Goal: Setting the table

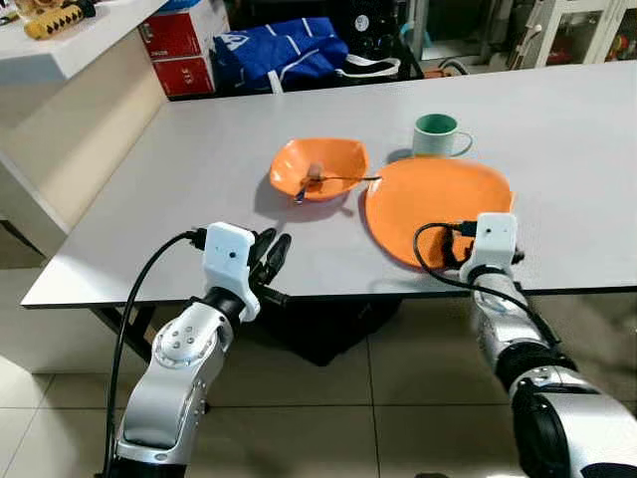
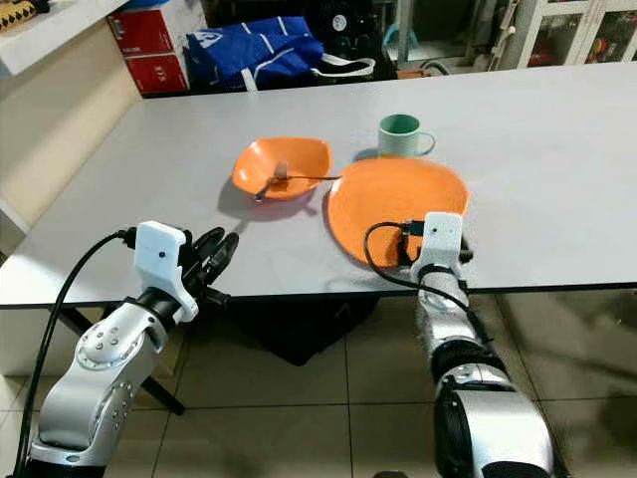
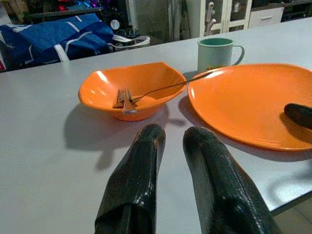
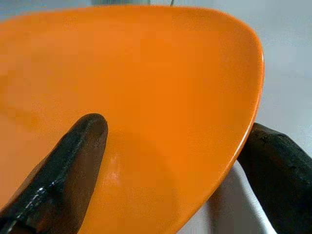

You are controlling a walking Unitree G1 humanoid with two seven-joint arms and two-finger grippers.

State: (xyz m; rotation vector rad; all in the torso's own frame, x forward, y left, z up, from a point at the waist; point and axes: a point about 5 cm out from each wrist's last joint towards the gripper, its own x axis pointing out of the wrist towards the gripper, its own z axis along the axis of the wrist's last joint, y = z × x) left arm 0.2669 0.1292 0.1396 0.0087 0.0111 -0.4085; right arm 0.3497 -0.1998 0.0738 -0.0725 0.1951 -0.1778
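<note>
- Orange dominates the left eye view: a large orange plate point(image 1: 438, 204) lies on the grey surface point(image 1: 557, 129), and the right pincer point(image 1: 468, 247) sits at its near rim, one finger above the plate and one outside the edge. An orange bowl point(image 1: 318, 167) stands just beside the plate, beyond and to the left of that pincer, with a fork point(image 1: 333, 179) resting in it, its handle sticking out over the bowl's near rim. A green mug point(image 1: 438, 135) stands just past the plate's far edge. The left pincer point(image 1: 276, 254) hovers at the near edge of the surface, well apart from the bowl, holding nothing.
- Right eye view: the same layout; a blue bag point(image 2: 254, 50) and red boxes point(image 2: 149, 45) lie beyond the far side of the surface, far ahead of both pincers.
- Left wrist view: the left pincer's two black fingers point(image 3: 136, 185) are parted by a narrow gap with nothing between them. Straight ahead of them is the bowl with the fork's tines lying inside; the plate is ahead on the other side, and the mug stands behind it. A black fingertip of the right pincer rests over the plate's rim.
- Right wrist view: the right pincer straddles the plate's rim, one finger point(image 4: 68, 170) over the orange face and the other outside the edge; whether they press on the plate I cannot tell.
</note>
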